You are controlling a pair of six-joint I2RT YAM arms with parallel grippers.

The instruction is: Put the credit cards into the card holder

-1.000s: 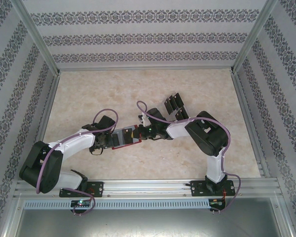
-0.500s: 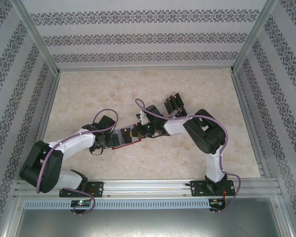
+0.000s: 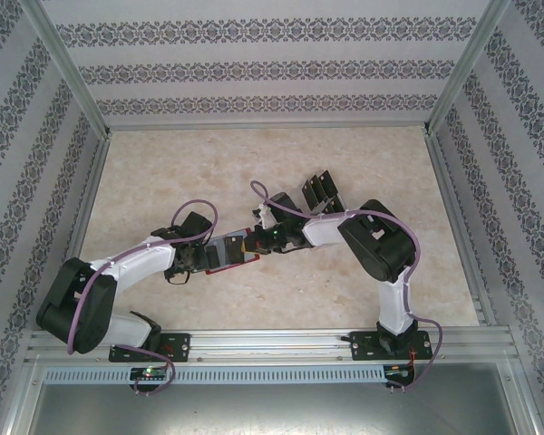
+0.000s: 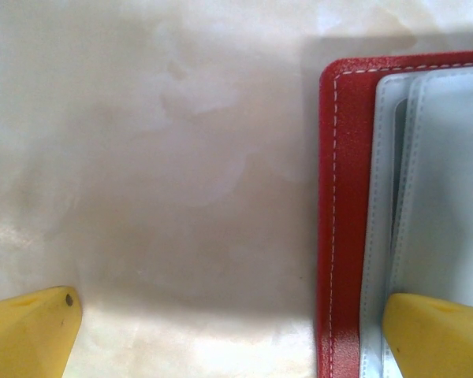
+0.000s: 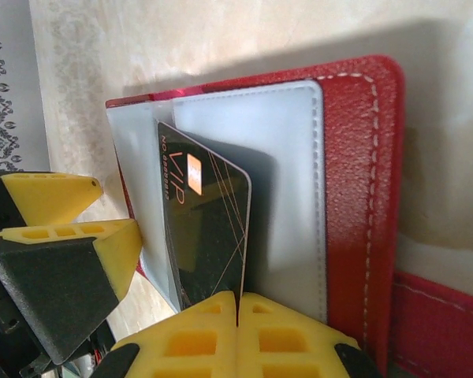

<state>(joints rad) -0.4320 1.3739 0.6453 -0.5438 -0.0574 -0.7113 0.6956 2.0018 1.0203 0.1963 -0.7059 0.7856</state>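
The beige marbled table [image 3: 163,172] takes up the floor of a wallpapered enclosure. The left arm [image 3: 131,258] and right arm [image 3: 381,249] reach in from the near edge and meet near the middle. Between them the red wallet [image 3: 227,256] lies open and flat on the table, its clear sleeves [image 5: 284,157] facing up.

A cluster of black cards [image 3: 319,192] sits farther back, just beside the right arm.

The left jaws are spread wide. One yellow fingertip [image 4: 31,331] is over bare table and the other is over the sleeves at the wallet [image 4: 343,197] edge. Whether it presses down cannot be told.

The right jaws are clenched on one black card [image 5: 209,228] marked VIP. The card is angled in among the sleeves of the wallet [image 5: 363,181].
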